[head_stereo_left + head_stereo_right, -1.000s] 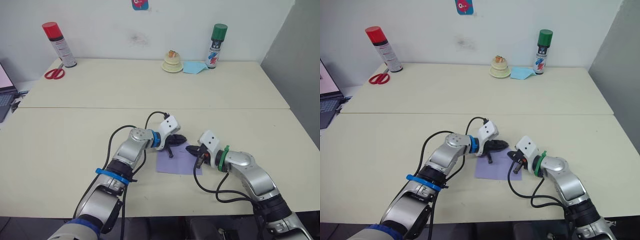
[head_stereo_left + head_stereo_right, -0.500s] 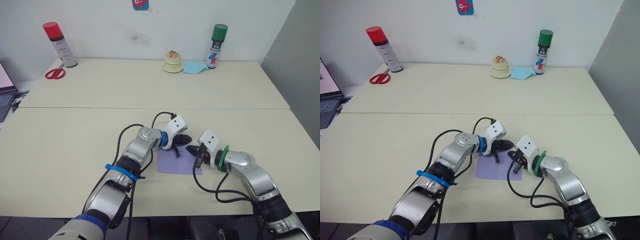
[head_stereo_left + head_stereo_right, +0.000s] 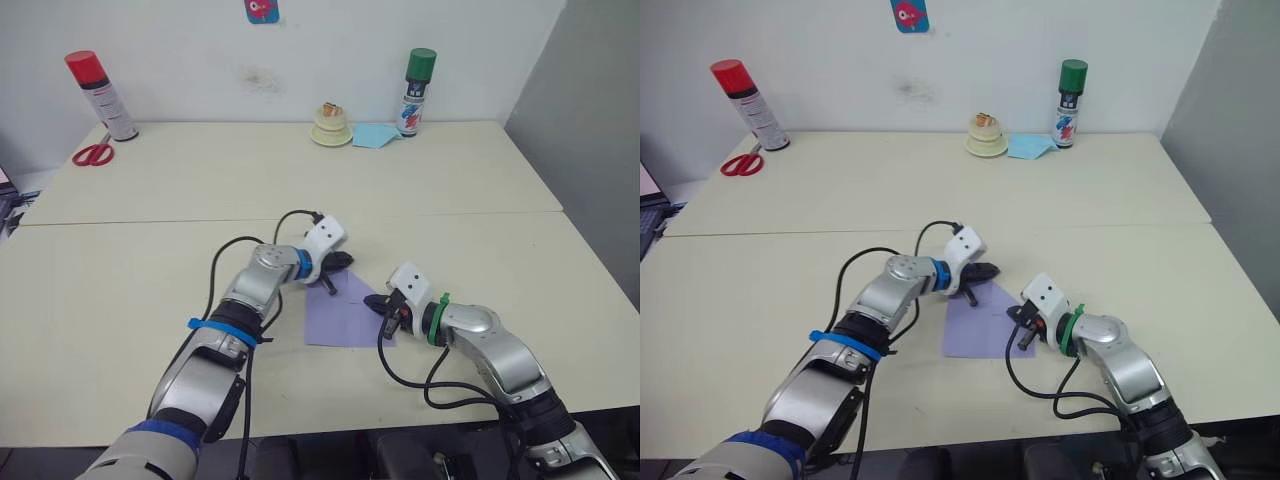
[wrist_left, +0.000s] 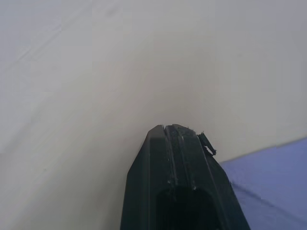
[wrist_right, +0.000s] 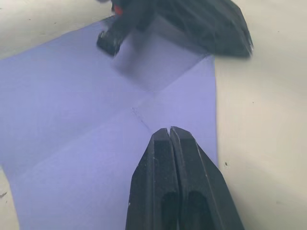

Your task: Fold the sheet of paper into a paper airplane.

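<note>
The sheet of paper (image 3: 343, 318) is lying flat on the cream worktop (image 3: 120, 300), near its front edge, with a centre crease showing and its far right corner now folded in to a slanted edge, where half a second ago that edge was still mostly hidden by the claws. The left claw (image 3: 335, 272), fingers pressed together and holding nothing, is sitting at the far left corner of the sheet; relative to the sheet it has been drawing back leftward from its earlier place over the far edge. The right claw (image 3: 383, 306), likewise pinched shut on nothing, is pressing its tip onto the sheet's right side, just beside the crease. The whole view has shifted, so part of the apparent motion is the camera's. Judged from this, the first corner fold is being set, and the matching left corner is probably next. Beyond the sheet, a green spray can (image 3: 417, 79) is standing well apart from a red spray can (image 3: 92, 95) and red scissors (image 3: 90, 154) at the worktop's back.
</note>
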